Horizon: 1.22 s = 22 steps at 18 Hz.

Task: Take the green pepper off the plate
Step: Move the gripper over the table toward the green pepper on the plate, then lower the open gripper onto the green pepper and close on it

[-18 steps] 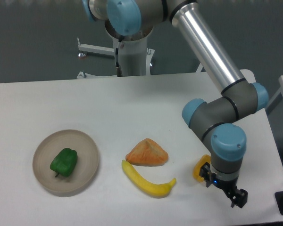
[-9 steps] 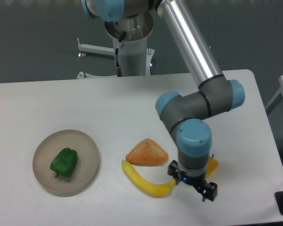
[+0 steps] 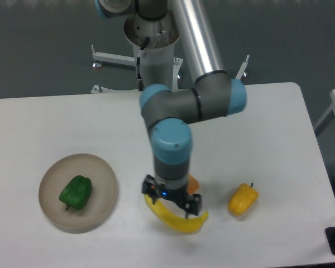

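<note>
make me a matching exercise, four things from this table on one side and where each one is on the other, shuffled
Things:
1. green pepper
2. yellow pepper
3. banana
4. plate

Places:
A. directly under the gripper
B. at the left of the table, holding another item
C. alone on the table, right of the gripper
D. lying in the dish

Pairs: 1-D, 2-C, 3-A, 4-B
</note>
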Each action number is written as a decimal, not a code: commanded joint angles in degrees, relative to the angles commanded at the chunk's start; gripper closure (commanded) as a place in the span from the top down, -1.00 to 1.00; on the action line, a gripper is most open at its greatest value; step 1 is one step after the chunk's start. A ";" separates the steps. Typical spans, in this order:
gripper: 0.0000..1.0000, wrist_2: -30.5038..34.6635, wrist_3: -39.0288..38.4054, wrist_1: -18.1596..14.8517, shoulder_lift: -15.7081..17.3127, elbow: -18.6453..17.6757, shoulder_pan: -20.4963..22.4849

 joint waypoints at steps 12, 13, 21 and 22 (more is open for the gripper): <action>1.00 -7.33 -7.59 0.35 4.04 -6.33 -5.80; 1.00 -7.33 -7.68 0.61 3.96 -7.03 -6.15; 1.00 -7.24 -9.52 4.21 3.60 -10.28 -8.53; 1.00 -6.72 -9.52 4.31 3.52 -10.37 -8.88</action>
